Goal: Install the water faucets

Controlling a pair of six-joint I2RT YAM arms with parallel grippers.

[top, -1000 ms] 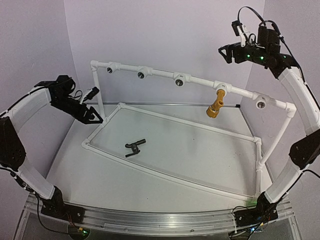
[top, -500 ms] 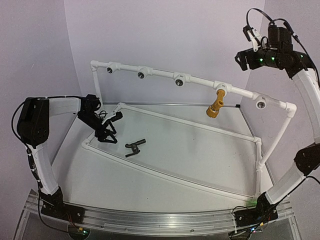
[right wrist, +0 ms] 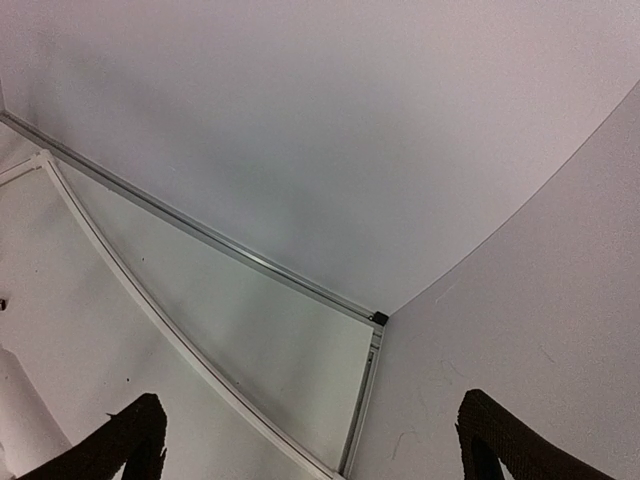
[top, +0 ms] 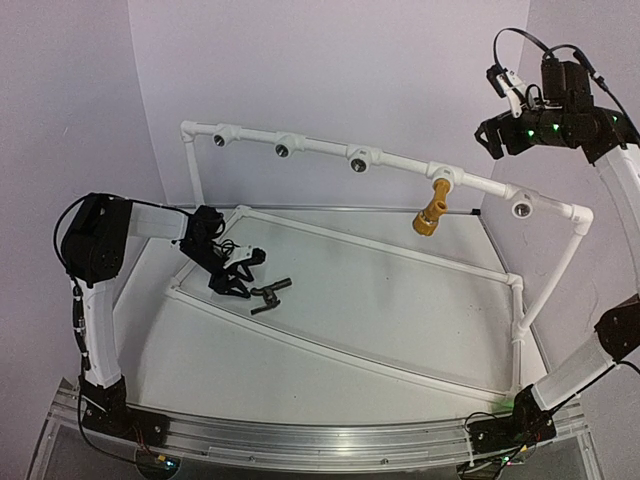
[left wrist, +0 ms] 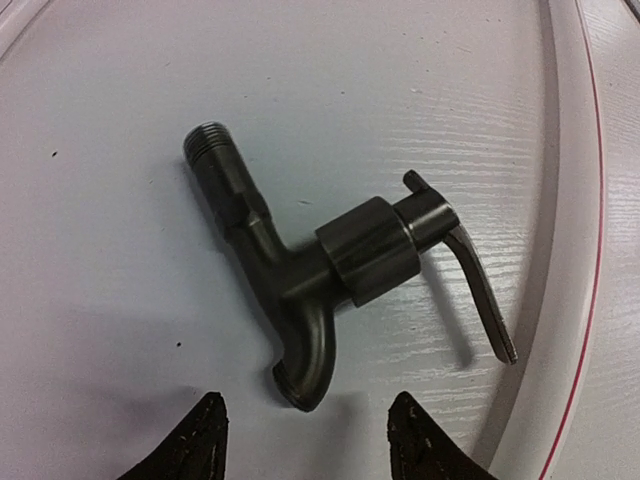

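The matte black water faucet (top: 270, 294) (left wrist: 330, 270) lies flat on the table inside the white pipe frame, its lever handle to the right in the left wrist view. My left gripper (top: 246, 276) (left wrist: 305, 442) hovers just left of it. The jaws stand apart, and the faucet's spout tip lies just ahead of the gap, untouched. The brass-yellow water faucet (top: 432, 212) hangs tilted from a socket on the raised rail. High at the back right my right gripper (top: 490, 135) (right wrist: 310, 440) is open wide and holds nothing.
A raised white pipe rail (top: 320, 152) carries round metal sockets (top: 283, 150) (top: 357, 165) (top: 520, 210). The floor pipe frame (top: 400, 256) (left wrist: 565, 200) runs close beside the black faucet. The walls stand close behind and to the right.
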